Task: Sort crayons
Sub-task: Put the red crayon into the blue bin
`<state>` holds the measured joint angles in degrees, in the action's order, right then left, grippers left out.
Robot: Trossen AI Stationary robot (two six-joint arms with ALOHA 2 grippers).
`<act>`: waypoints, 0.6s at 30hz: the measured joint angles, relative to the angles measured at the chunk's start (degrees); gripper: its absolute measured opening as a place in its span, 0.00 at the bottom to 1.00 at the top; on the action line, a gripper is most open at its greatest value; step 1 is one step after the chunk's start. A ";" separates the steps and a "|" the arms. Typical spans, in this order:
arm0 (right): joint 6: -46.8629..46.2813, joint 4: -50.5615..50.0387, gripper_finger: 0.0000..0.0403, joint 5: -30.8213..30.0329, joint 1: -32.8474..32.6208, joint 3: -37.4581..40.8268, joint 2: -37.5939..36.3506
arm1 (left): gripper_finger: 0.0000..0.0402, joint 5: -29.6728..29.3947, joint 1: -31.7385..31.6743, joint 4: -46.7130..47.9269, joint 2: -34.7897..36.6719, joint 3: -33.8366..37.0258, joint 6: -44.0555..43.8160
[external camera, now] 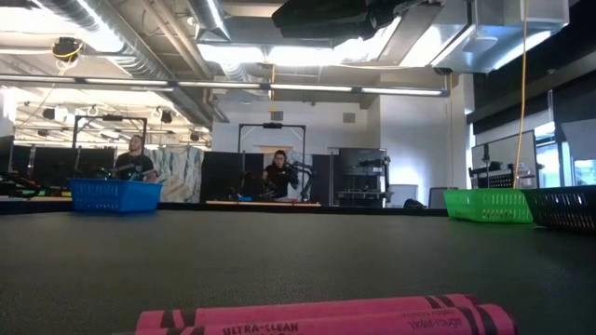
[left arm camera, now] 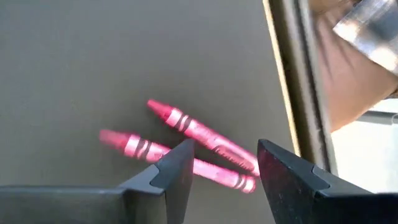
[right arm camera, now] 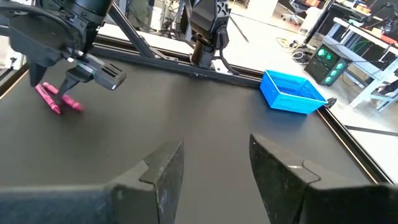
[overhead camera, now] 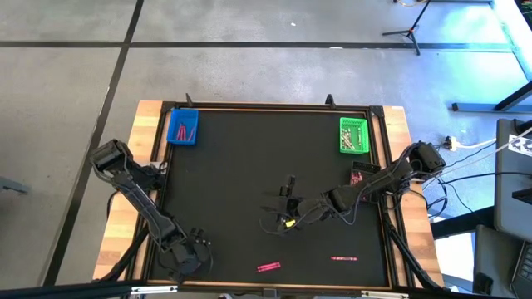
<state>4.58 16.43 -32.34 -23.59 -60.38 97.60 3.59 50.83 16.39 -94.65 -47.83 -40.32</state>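
Note:
Two pink crayons (left arm camera: 186, 127) lie side by side on the black mat near its near edge, seen also in the high view (overhead camera: 268, 267) and close up in the low view (external camera: 317, 314). My left gripper (left arm camera: 225, 146) hangs open just above another pair farther left, tilted down, touching nothing; the right wrist view shows this gripper (right arm camera: 99, 74) over the pair (right arm camera: 56, 98). Another pink crayon (overhead camera: 343, 258) lies farther right. My right gripper (right arm camera: 214, 146) stands open and holds nothing above the middle of the mat (overhead camera: 281, 208).
A blue tray (overhead camera: 183, 127) with red crayons sits at the far left corner, a green tray (overhead camera: 353, 135) at the far right. The mat's raised frame rail (left arm camera: 292, 74) runs close by the crayon pair. People work at benches beyond the table (external camera: 279, 172).

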 joint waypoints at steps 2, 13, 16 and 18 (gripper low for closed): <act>-0.02 0.00 0.45 0.00 0.00 0.00 0.00 | 0.42 0.46 -0.01 2.03 0.00 0.00 -0.03; 0.00 0.07 0.45 0.01 0.00 0.00 0.00 | 0.42 1.86 -0.71 10.91 3.02 -2.49 -1.29; 0.00 0.09 0.45 0.02 0.00 0.00 0.00 | 0.42 2.90 -0.53 14.13 3.67 -3.63 0.49; 0.00 0.09 0.45 0.02 0.00 0.00 0.00 | 0.42 4.26 0.50 14.63 3.75 -3.93 4.09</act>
<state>4.58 16.52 -32.32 -23.59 -60.38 97.60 7.84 51.33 31.02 -90.90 -51.77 -36.23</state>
